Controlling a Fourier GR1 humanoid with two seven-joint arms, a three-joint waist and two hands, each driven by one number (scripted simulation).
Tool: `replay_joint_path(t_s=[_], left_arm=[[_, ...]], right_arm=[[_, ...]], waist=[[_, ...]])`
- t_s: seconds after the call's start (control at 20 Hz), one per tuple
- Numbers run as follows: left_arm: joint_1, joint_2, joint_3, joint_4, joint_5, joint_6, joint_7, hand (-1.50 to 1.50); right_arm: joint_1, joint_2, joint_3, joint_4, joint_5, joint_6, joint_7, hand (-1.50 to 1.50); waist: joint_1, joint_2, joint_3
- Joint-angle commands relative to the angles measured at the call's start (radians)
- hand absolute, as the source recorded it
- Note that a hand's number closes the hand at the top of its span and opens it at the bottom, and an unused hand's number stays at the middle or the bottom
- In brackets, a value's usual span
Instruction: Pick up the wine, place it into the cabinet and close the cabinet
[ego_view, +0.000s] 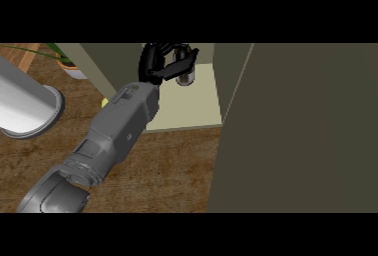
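We see one left hand (166, 62), its black fingers (151, 56) curled around one dark glass wine bottle (185, 76) inside the pale open cabinet (184, 112) on the brown wooden desk (162, 170)

A: How is the scene lit?

B: Dimly and evenly. The wooden counter (170, 165) looks muted brown, with no hard shadows across it.

A: Any bright areas?

B: The pale cabinet shelf (188, 107) is a light patch. The grey cylinder (22, 102) at left shows a soft pale sheen along its side.

A: And dark ones?

B: The cabinet door (303, 130) at right is a flat, dull olive expanse. The black robot hand (166, 62) shows little detail, with only faint highlights on its fingers.

A: Any glare?

B: None, and the grey forearm (118, 130) is softly shaded.
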Motion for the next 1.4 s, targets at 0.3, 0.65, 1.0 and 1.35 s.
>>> replay_joint_path(t_s=[0.3,0.65,1.0,1.35], left_arm=[[-0.016,-0.039,0.008,-0.03,0.013,-0.04,0.021,-1.5],[0.037,-0.039,-0.049,-0.147,0.051,-0.056,0.083,-1.5],[0.211,-0.039,-0.107,-0.311,0.085,-0.17,0.11,-1.5],[0.429,-0.039,-0.268,-0.554,0.164,-0.098,0.133,-1.5]], right_arm=[[0.065,-0.043,-0.001,-0.222,-0.013,-0.025,0.118,-1.5],[0.041,-0.058,-0.073,-0.235,-0.033,-0.042,0.187,-1.5],[0.088,-0.07,-0.074,-0.23,-0.022,-0.06,0.168,-1.5],[0.105,-0.062,-0.026,-0.224,-0.005,-0.076,0.142,-1.5]], waist=[[0.033,-0.014,0.001],[0.057,-0.028,0.001],[0.094,-0.04,0.001],[0.084,-0.043,0.001]])
